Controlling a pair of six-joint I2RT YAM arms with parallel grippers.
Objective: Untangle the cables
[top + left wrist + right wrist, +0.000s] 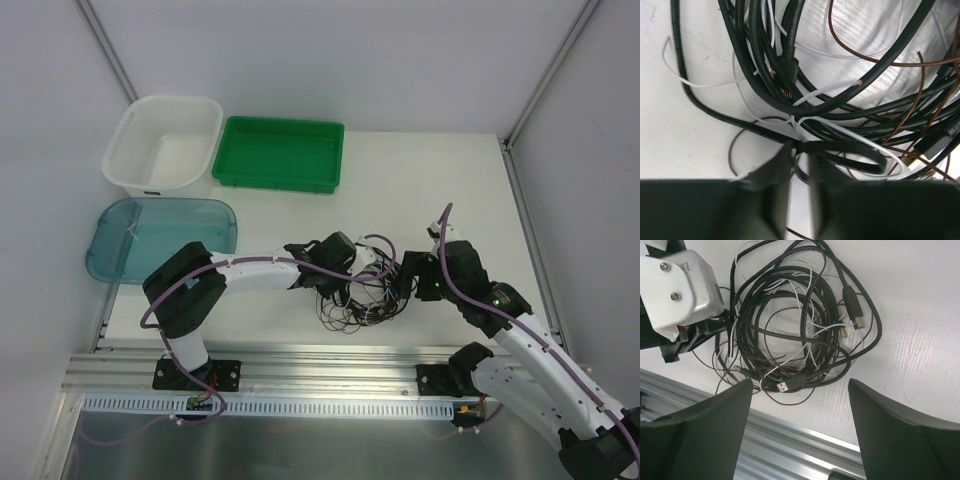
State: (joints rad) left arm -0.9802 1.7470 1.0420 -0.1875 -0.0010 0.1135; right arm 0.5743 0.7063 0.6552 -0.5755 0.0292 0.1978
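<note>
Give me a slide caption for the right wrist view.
Open right pincer above tangled black, white and brown cables on the table.

Your left arm (pixel 255 275) and right arm (pixel 530 345) are white shells with black joints, each trailed by a purple hose (pixel 260 262). A green light (pixel 497 297) glows on the right arm. The left wrist housing (pixel 682 290) is pale grey with two screws (pixel 673 296). The right claw (pixel 800 382) has broad black fingers (pixel 705 430).

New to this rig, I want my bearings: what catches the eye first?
A knot of black, white and brown cables lies at the middle of the table. The right gripper hangs wide open over it; the left gripper is down at its edge, fingers nearly together.
</note>
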